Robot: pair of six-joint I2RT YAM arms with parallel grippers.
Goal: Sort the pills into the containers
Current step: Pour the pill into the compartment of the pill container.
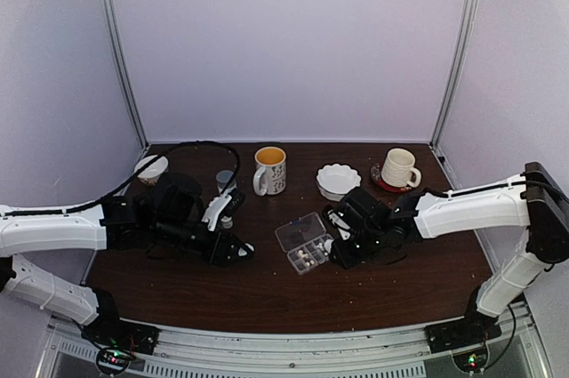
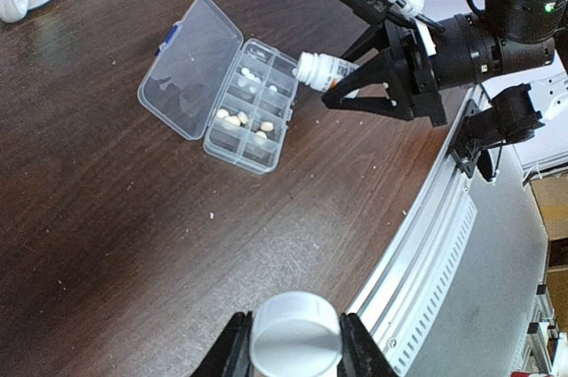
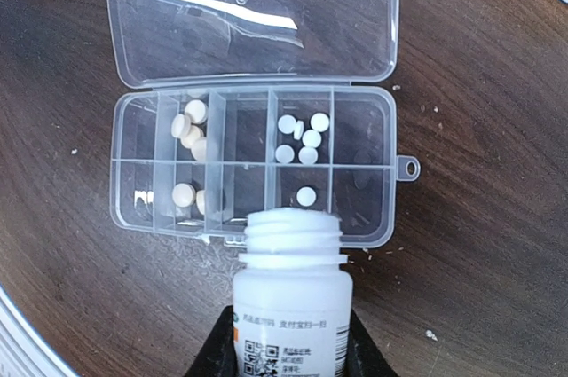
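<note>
A clear pill box (image 3: 253, 164) lies open on the dark table, its lid (image 3: 253, 18) flat behind it; it also shows in the top view (image 1: 302, 243) and left wrist view (image 2: 226, 93). Small white pills (image 3: 302, 137) lie in several compartments, larger tan ones (image 3: 188, 124) toward the left. My right gripper (image 3: 288, 341) is shut on an uncapped small white bottle (image 3: 291, 306), tilted with its mouth over the box's near row. My left gripper (image 2: 295, 346) is shut on a white bottle cap (image 2: 295, 333), well above the table.
A yellow-and-white mug (image 1: 269, 170), a white fluted bowl (image 1: 338, 180) and a white cup on a red coaster (image 1: 397, 169) stand behind the box. A small white dish (image 1: 151, 168) sits far left. The metal rail (image 2: 426, 244) runs along the table's front edge.
</note>
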